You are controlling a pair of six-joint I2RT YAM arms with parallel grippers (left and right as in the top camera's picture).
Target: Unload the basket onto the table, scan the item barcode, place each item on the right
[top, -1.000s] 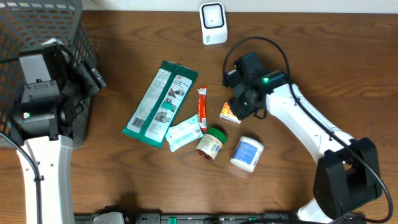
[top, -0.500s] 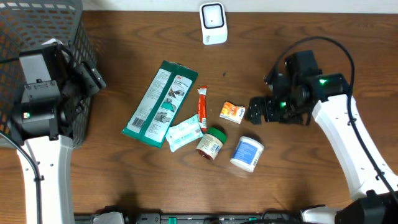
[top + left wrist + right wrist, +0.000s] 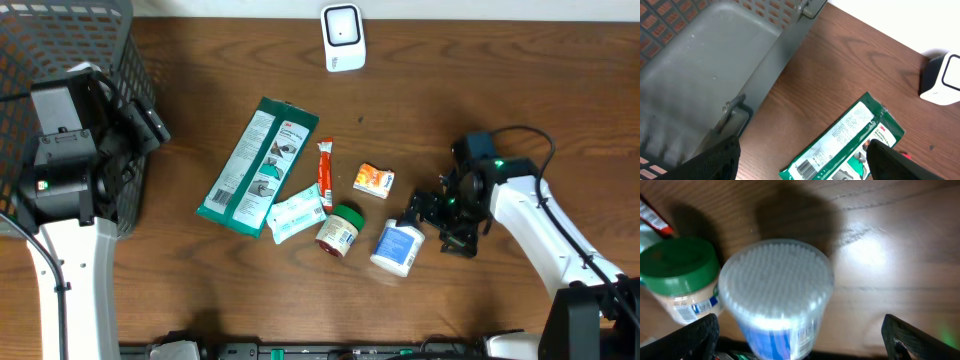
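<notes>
A white tub with a blue label (image 3: 398,247) lies on the wooden table, to the right of a green-lidded jar (image 3: 338,230). My right gripper (image 3: 432,224) hovers open at the tub's right end. In the right wrist view the tub (image 3: 776,287) fills the space between the spread fingers, which hold nothing, and the jar (image 3: 680,275) stands to its left. The white scanner (image 3: 343,38) stands at the table's far edge. My left gripper (image 3: 802,162) is open and empty by the basket, above a green glove pack (image 3: 850,135) whose barcode faces up.
A grey mesh basket (image 3: 40,60) fills the left side. An orange box (image 3: 373,180), a red stick packet (image 3: 325,172), a white wipes packet (image 3: 296,213) and the green glove pack (image 3: 258,165) lie mid-table. Bare wood lies to the right of the tub.
My right gripper opened, left the orange box on the table, swung right, then came down beside the white tub. The left arm has not moved.
</notes>
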